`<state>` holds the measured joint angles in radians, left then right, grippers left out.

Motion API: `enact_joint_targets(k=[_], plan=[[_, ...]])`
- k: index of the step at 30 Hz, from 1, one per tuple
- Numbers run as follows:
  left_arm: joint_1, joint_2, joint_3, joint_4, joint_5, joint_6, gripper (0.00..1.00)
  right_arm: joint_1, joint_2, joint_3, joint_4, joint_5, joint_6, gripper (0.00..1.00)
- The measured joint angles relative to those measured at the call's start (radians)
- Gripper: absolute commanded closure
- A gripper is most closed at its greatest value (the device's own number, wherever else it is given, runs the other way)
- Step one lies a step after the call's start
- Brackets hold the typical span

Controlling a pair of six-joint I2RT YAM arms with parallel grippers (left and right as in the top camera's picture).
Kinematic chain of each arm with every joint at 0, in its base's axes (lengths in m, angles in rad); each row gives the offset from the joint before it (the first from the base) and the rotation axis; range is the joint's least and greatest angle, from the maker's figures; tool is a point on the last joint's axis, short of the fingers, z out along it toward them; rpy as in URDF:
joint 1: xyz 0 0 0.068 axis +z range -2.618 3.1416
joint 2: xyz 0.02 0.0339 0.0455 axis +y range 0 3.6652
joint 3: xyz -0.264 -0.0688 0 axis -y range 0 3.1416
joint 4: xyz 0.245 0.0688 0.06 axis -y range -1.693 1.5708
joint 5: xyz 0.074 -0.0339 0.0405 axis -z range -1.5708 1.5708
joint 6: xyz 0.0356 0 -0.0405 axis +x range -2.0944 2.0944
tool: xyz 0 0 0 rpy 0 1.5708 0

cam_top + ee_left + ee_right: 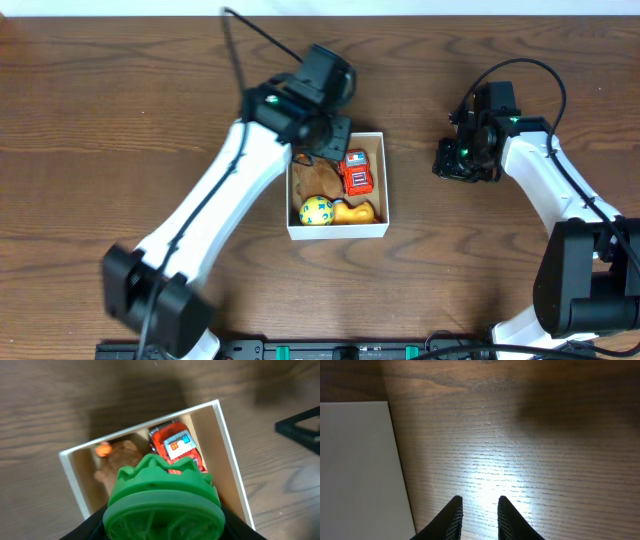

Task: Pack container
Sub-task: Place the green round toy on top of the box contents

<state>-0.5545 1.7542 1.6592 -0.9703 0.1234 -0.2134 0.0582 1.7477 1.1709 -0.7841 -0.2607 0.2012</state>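
Observation:
The container (337,232), a square white-walled box with a brown inside, sits mid-table. It holds a red toy truck (357,172), a yellow spotted ball (316,211), an orange toy (356,212) and a brown plush (318,181). My left gripper (325,135) hovers over its far left corner, shut on a round green ridged toy (162,495) that hides the fingers. Below the toy, the left wrist view shows the truck (175,445), the plush (122,457) and the container wall (227,445). My right gripper (465,160) (480,502) stands open over bare wood, right of the container.
The wood table (120,120) stretches left and right of the box. A white flat side (355,460) fills the left of the right wrist view. A black frame-like shape (300,427) shows at the right edge of the left wrist view.

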Motion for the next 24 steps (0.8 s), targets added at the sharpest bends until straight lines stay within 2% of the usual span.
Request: enact_joint_targets(k=[2,5,7,9,11,15,18,21,22,23,24], plan=[[-0.005,0.051,0.000,0.002,0.000,0.000,0.51,0.000,0.000,0.000,-0.003,0.000,0.000,0.75],[0.002,0.102,-0.003,0.004,-0.007,0.001,0.39,0.000,0.000,0.000,-0.004,0.000,0.000,0.75],[0.009,0.116,-0.008,0.012,-0.011,0.007,0.28,0.000,0.000,0.000,-0.003,0.000,0.000,0.75],[0.018,0.116,-0.010,0.017,-0.012,0.010,0.23,0.000,0.000,0.000,-0.003,0.000,0.000,0.75],[0.028,0.114,-0.010,0.024,-0.016,0.010,0.12,0.000,0.000,0.000,-0.003,0.000,0.000,0.75],[0.064,0.109,-0.010,0.008,-0.019,0.010,0.08,0.000,0.000,0.000,0.002,0.000,0.000,0.75],[0.109,0.081,-0.010,-0.022,-0.019,0.010,0.01,0.000,0.000,0.000,0.009,0.003,-0.004,0.75],[0.171,0.025,-0.010,-0.050,-0.029,0.009,0.02,0.000,0.000,0.010,-0.002,0.032,-0.016,0.73],[0.200,-0.001,-0.010,-0.055,-0.038,0.009,0.02,0.000,0.000,0.022,-0.009,0.050,-0.024,0.69],[0.225,-0.021,-0.010,-0.055,-0.047,0.009,0.02,0.000,0.000,0.049,-0.017,0.080,-0.034,0.54],[0.260,-0.047,-0.010,-0.053,-0.058,0.009,0.02,0.000,0.000,0.065,-0.016,0.095,-0.032,0.28]])
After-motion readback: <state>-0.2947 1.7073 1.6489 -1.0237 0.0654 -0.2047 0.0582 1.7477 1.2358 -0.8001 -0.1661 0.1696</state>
